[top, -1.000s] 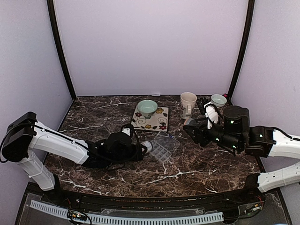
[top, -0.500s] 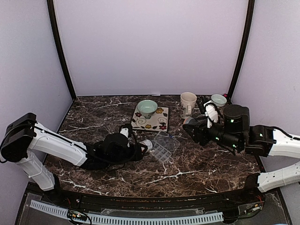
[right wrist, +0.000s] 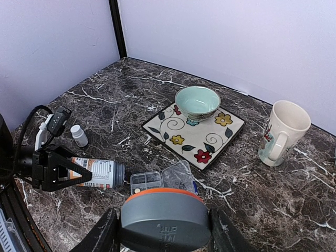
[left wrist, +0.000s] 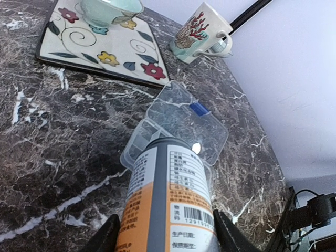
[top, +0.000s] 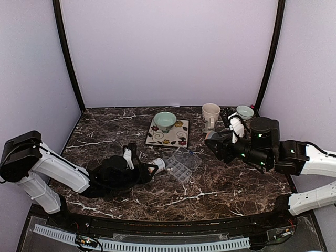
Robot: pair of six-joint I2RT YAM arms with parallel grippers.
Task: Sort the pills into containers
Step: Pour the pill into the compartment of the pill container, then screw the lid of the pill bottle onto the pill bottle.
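- Left pincer (left wrist: pixel 168 234): its own view shows only the two black fingertips (left wrist: pixel 107 236) at the bottom edge, the rest cut off. They are clamped on either side of an orange plastic bottle (left wrist: pixel 167 202) with a white printed label, held on its side low over the dark veined marble table (left wrist: pixel 47 152). Whether the bottle touches the table cannot be told.
- The bottle's dark uncapped neck points away from the left pincer. Its body hides most of what lies just ahead in that view.
- Right pincer (right wrist: pixel 164 233): its fingers are partly cut off at the bottom of the frame. They are closed on a grey round cap (right wrist: pixel 165 218) with an orange rim, held up off the table.
- Just past the bottle's neck, and ahead of and below the right pincer, lies a clear plastic rectangular pill box (right wrist: pixel 163 181). Its small square compartments (right wrist: pixel 144 182) face up, and the hinged clear lid (left wrist: pixel 186 118) lies open flat on the far side.
- Tiny whitish pills (right wrist: pixel 137 185): a few pale specks show in the compartment nearest the bottle's neck, too small to be sure of.
- A small white bottle (right wrist: pixel 79 135) stands upright near the left pincer's wrist, apart from it.
- Further out, beyond the pill box, are a square floral plate (right wrist: pixel 218 137) carrying a pale green bowl (right wrist: pixel 197 102), and beside them a cream mug (right wrist: pixel 281 131).
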